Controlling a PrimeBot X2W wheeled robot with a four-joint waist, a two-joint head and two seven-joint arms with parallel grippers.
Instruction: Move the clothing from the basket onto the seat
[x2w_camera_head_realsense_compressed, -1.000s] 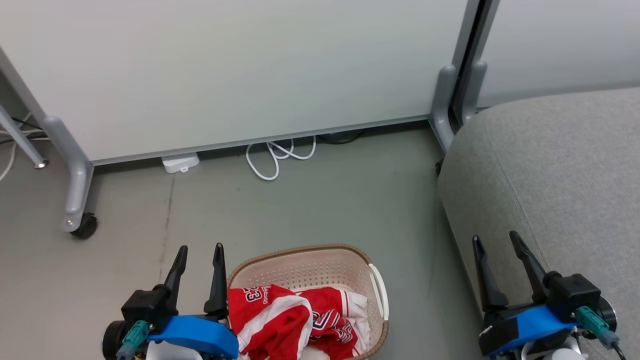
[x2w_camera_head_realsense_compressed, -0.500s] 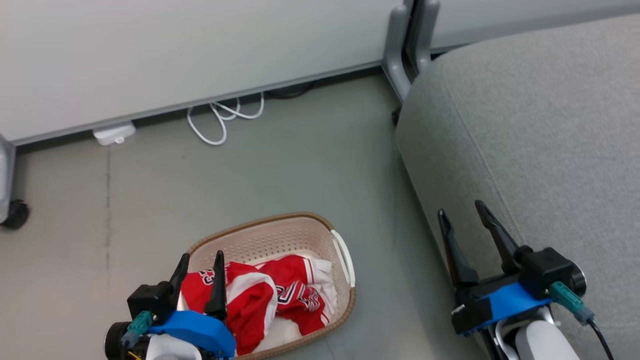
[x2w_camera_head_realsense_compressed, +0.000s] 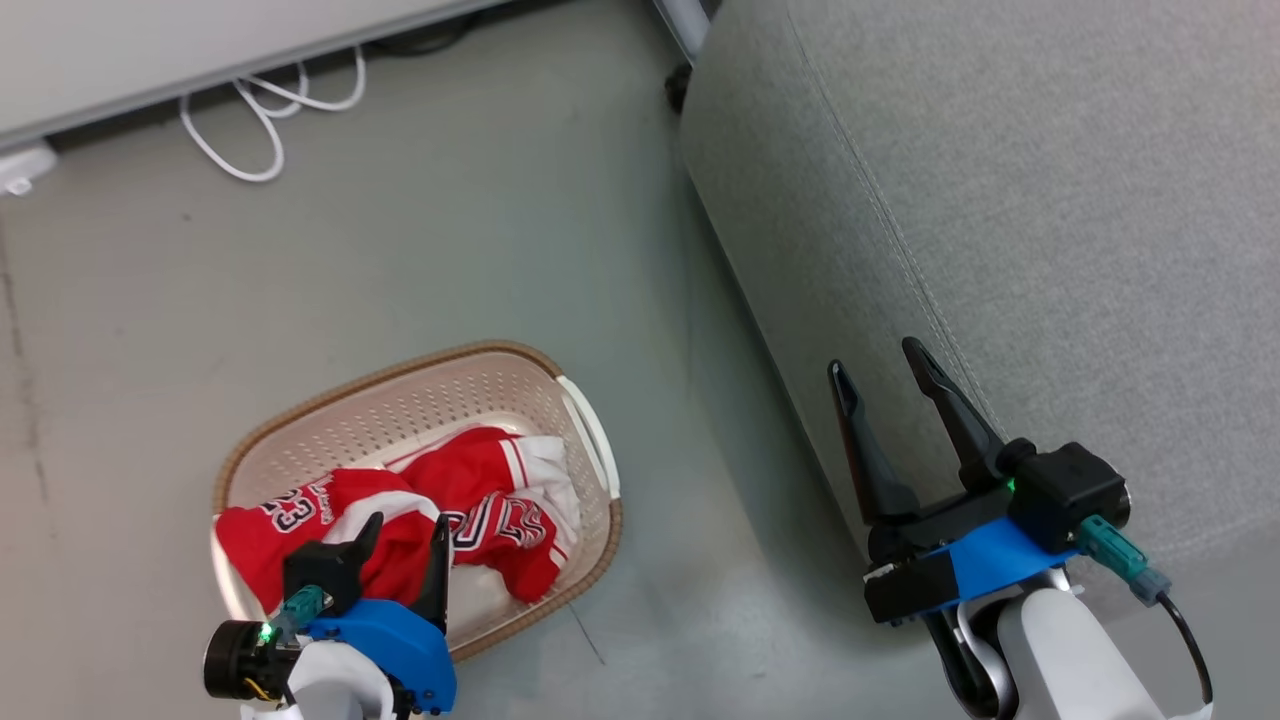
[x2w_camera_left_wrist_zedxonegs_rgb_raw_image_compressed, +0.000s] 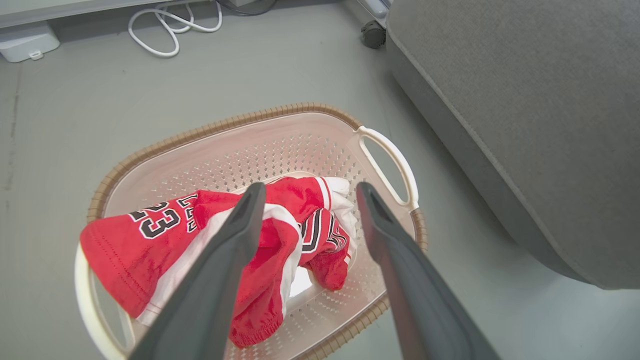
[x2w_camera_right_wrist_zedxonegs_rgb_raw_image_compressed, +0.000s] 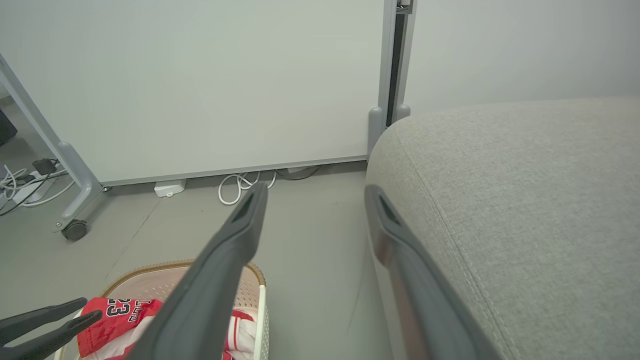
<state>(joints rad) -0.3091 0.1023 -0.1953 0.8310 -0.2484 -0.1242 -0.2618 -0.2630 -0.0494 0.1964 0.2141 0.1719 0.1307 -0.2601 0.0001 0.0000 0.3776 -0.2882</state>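
Left gripper (x2w_camera_head_realsense_compressed: 405, 525): I see it at the lower left of the head view, hanging over the near end of the basket. Its two dark fingers are spread apart and grasp nothing. In its own wrist view the fingertips frame the red cloth, and I cannot tell whether they touch it.
Right gripper (x2w_camera_head_realsense_compressed: 873, 357): it sits at the lower right of the head view with its fingers released and wide, holding nothing. The tips lie against the seat's side face in that view; I cannot tell if they touch it.
Clothing (x2w_camera_head_realsense_compressed: 470, 470): a bunched red pile inside the basket, mostly toward its lower left end. The number 23 faces up at the left, where the cloth lies up against the rim. White trim shows near the middle.
Basket (x2w_camera_head_realsense_compressed: 400, 365): cream with a brown rim and white handles, standing on the floor (x2w_camera_head_realsense_compressed: 450, 230) at lower centre-left. A strip of floor separates it from the seat.
Seat (x2w_camera_head_realsense_compressed: 1000, 200): grey fabric across the right and upper right of the head view.
Cable (x2w_camera_head_realsense_compressed: 255, 120): white loops on the floor at the upper left, below the pale panel (x2w_camera_right_wrist_zedxonegs_rgb_raw_image_compressed: 200, 75).
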